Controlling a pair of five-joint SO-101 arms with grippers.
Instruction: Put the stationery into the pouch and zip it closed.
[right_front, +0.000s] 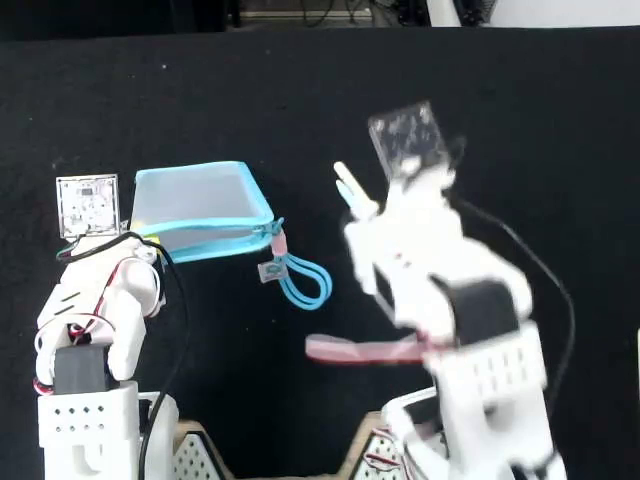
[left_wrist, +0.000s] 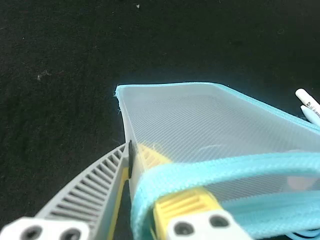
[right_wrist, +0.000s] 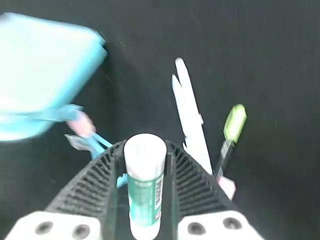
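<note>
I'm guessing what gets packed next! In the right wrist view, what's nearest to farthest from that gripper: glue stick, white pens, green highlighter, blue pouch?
1. glue stick: clamped between the right gripper's fingers.
2. white pens and green highlighter: lying just beyond the fingers; too close to call.
3. blue pouch: farthest, off to the other side.

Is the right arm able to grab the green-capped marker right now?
Probably not yet. The right gripper is shut on a glue stick, so it has no room, though the marker lies in the open nearby.
</note>
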